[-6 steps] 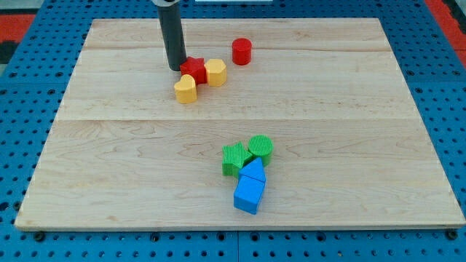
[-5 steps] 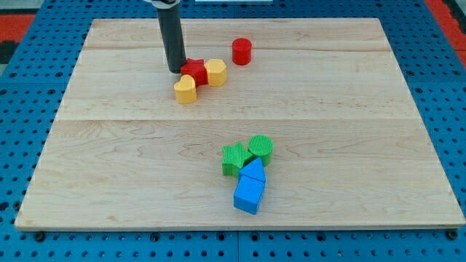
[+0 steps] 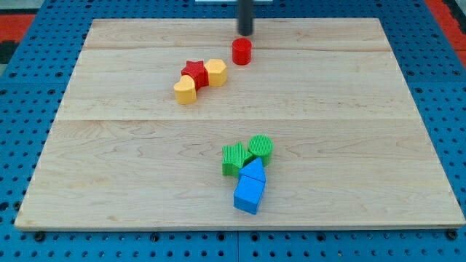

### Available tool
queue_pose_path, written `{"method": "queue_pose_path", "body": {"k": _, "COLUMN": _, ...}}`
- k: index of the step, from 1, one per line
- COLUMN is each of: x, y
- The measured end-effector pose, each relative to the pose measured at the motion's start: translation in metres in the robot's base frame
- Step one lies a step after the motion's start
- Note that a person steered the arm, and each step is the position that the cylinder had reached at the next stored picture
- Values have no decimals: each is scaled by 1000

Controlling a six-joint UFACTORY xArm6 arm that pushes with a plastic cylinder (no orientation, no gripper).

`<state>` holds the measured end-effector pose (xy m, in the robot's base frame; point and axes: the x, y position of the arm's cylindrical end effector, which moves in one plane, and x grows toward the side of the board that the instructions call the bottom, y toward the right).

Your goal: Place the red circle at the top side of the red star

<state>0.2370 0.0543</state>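
Near the view's top edge of the wooden board [image 3: 364,145], your rod's tip [image 3: 245,33] stands just above the red circle [image 3: 242,52], apart from it; it holds nothing, being a bare rod. You see the red circle to the upper right of the red star [image 3: 194,71], near but not touching. The star sits between two yellow blocks [image 3: 215,72] [image 3: 186,89], touching both. Toward the view's bottom, two green blocks [image 3: 234,158] [image 3: 261,148] and two blue blocks [image 3: 253,173] [image 3: 248,195] cluster together.
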Motion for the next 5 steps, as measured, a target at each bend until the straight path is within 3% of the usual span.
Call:
{"method": "queue_pose_path", "body": {"k": 1, "x": 56, "y": 16}}
{"method": "queue_pose_path", "body": {"k": 2, "x": 56, "y": -28}}
{"method": "queue_pose_path", "body": {"k": 4, "x": 11, "y": -48}}
{"method": "queue_pose_path", "body": {"k": 5, "x": 34, "y": -92}}
